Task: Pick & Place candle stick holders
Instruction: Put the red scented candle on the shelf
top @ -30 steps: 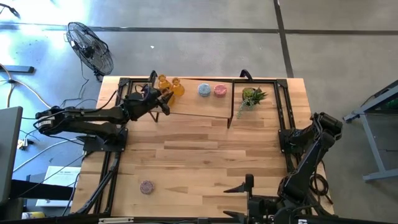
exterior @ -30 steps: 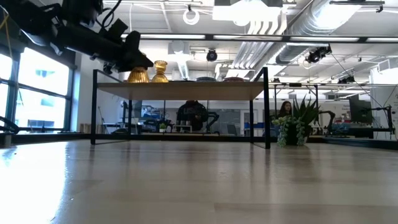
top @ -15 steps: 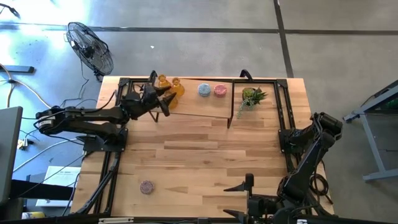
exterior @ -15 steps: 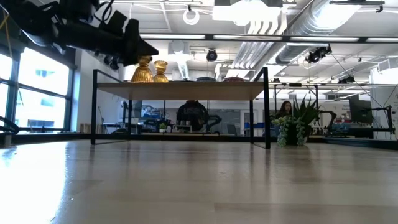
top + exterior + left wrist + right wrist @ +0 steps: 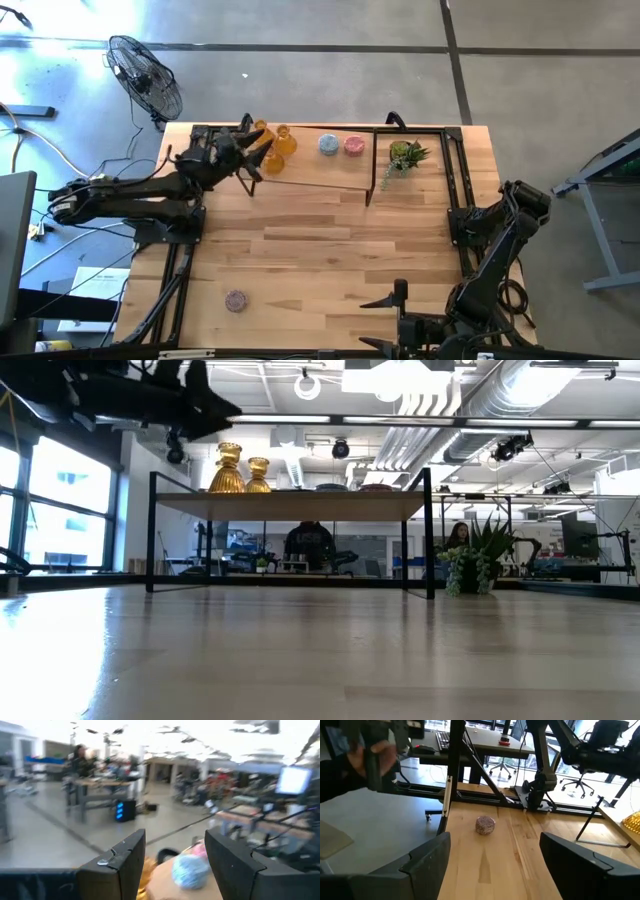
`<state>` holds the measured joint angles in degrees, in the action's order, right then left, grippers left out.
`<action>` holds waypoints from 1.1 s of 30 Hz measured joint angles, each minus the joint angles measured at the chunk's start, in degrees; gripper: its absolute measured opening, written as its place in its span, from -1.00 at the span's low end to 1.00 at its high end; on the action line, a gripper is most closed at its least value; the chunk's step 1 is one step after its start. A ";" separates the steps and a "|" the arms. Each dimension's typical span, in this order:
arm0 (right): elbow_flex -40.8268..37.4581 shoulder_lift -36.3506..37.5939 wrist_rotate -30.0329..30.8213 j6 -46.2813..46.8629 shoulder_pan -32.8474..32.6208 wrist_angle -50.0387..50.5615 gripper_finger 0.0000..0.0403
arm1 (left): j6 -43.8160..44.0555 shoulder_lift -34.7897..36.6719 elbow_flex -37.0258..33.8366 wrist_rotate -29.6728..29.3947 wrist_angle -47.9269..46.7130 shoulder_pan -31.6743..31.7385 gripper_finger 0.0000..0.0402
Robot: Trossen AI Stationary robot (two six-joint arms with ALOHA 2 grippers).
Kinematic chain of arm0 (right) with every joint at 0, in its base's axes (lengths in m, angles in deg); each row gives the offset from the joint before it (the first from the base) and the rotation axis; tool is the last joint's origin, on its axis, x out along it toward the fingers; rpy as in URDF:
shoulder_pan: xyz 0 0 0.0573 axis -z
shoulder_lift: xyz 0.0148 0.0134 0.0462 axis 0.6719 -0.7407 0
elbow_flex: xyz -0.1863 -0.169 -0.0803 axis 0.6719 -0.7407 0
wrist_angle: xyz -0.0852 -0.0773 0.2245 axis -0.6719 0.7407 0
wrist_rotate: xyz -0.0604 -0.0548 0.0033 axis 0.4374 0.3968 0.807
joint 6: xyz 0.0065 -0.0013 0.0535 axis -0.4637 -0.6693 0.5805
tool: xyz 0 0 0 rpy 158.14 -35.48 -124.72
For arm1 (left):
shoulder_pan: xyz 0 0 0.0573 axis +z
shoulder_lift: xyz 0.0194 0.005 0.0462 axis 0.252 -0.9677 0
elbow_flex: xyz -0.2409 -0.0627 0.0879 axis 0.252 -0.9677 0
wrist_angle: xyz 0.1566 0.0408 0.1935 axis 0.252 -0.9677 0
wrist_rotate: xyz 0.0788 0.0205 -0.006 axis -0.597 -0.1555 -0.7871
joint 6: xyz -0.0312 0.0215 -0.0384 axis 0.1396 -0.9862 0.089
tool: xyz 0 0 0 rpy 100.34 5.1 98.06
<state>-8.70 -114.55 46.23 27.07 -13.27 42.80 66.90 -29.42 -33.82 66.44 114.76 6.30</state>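
So the left gripper (image 5: 256, 160) is up by the left end of the little raised shelf (image 5: 330, 168), jaws parted with nothing between them, just beside the amber holders (image 5: 272, 141). Three of those are clearly visible, standing upright on the shelf. Next along sit the blue-grey holder (image 5: 328, 145) and the pink holder (image 5: 354, 145), with the potted plant (image 5: 405, 155) at the right end. The mauve holder (image 5: 235, 300) is way off on its own, on the bare table (image 5: 330, 250) near the front left.

The right gripper (image 5: 492, 865) is parked at the front edge, jaws wide and empty, looking across at that mauve one.

My guess: these are small glass pieces, so light, rigid, slick and chippable. I'd grab the squat mauve one across its round sides, low down (the bottle-shaped ones probably at the neck), with a gentle squeeze.
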 joint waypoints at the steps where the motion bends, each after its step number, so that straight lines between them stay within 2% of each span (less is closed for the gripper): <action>1: 0.00 0.00 0.00 0.16 0.00 0.19 0.50 | 0.22 0.98 0.00 1.45 -0.02 -0.27 0.00; 12: 0.00 0.00 0.00 1.85 0.00 0.84 0.50 | 0.40 13.01 0.04 6.05 -0.20 -12.88 0.01; 17: 0.00 -0.02 0.00 2.74 0.00 1.44 0.50 | -0.13 15.87 0.04 7.02 -1.27 -16.89 0.01; 24: 0.02 -1.32 0.43 2.15 0.00 1.31 0.50 | -4.46 16.06 0.07 0.12 -3.67 -19.56 0.02; 30: 0.02 -1.33 0.40 1.81 0.00 1.75 0.50 | -10.14 16.06 0.33 -6.61 -2.99 -22.47 0.15; 33: 0.02 -1.33 0.42 1.69 0.00 2.01 0.50 | -10.60 16.10 0.87 -5.60 -3.12 -24.08 0.22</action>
<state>-8.68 -115.88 46.64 28.76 -13.27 44.81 56.30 -13.32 -32.95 60.83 111.65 -17.78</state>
